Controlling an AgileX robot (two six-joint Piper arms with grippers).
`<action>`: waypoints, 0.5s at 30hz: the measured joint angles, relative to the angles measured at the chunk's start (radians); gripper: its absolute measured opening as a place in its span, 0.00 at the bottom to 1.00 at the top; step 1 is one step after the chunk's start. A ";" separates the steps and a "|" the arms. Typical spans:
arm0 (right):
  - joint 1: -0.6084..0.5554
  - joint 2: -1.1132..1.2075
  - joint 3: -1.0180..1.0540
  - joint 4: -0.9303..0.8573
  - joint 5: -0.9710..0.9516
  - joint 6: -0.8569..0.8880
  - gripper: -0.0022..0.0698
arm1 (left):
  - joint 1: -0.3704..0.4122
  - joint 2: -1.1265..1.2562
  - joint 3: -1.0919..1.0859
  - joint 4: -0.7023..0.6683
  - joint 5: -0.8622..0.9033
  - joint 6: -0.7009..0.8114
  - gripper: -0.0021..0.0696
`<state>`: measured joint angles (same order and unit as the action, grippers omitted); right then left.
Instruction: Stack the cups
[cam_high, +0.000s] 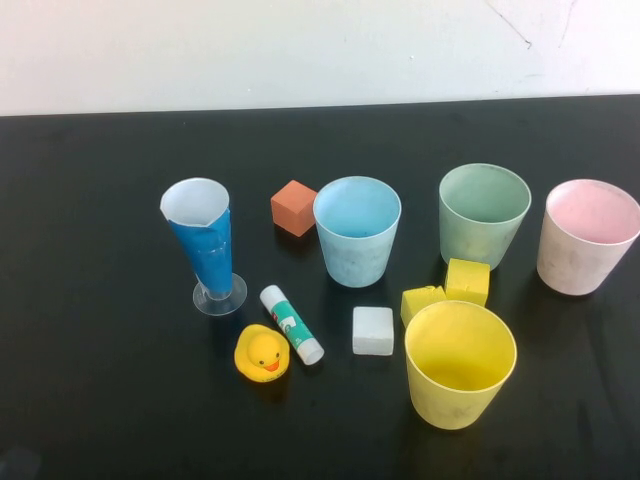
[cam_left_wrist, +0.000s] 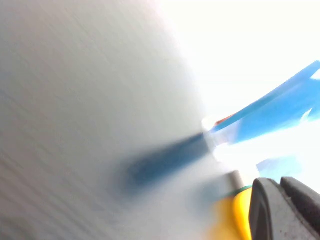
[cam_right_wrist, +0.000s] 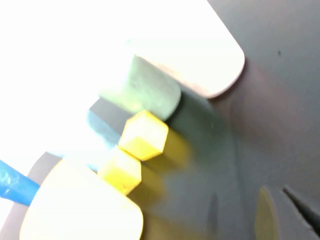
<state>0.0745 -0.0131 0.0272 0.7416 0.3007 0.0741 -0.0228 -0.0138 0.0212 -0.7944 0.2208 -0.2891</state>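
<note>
Four cups stand upright and apart on the black table (cam_high: 100, 380): a light blue cup (cam_high: 357, 230) in the middle, a green cup (cam_high: 483, 213) and a pink cup (cam_high: 587, 236) to the right, and a yellow cup (cam_high: 459, 363) at the front. Only the left gripper shows in the high view, faintly. My left gripper (cam_left_wrist: 285, 210) shows only at the edge of the left wrist view, low over the table at its front-left corner. My right gripper (cam_right_wrist: 305, 207) shows as a dark tip in the right wrist view, facing the pink cup (cam_right_wrist: 200, 55), green cup (cam_right_wrist: 145, 92) and yellow cup (cam_right_wrist: 80, 210).
A tall blue cone glass (cam_high: 205, 245) stands at the left. An orange block (cam_high: 293, 207), a glue stick (cam_high: 291, 324), a yellow duck (cam_high: 262, 353), a white block (cam_high: 372, 330) and two yellow blocks (cam_high: 467, 281) lie among the cups.
</note>
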 joint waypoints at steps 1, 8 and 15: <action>0.000 0.000 0.000 0.009 -0.011 -0.017 0.03 | 0.000 0.000 0.000 -0.037 -0.012 0.000 0.03; 0.000 0.000 0.000 0.019 -0.024 -0.192 0.03 | 0.000 0.000 0.000 -0.101 -0.069 0.000 0.03; 0.000 0.000 0.000 0.024 -0.022 -0.275 0.03 | 0.000 0.000 -0.055 -0.094 0.035 0.183 0.03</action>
<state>0.0745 -0.0131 0.0272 0.7653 0.2788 -0.2013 -0.0228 -0.0138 -0.0333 -0.8886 0.2562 -0.1060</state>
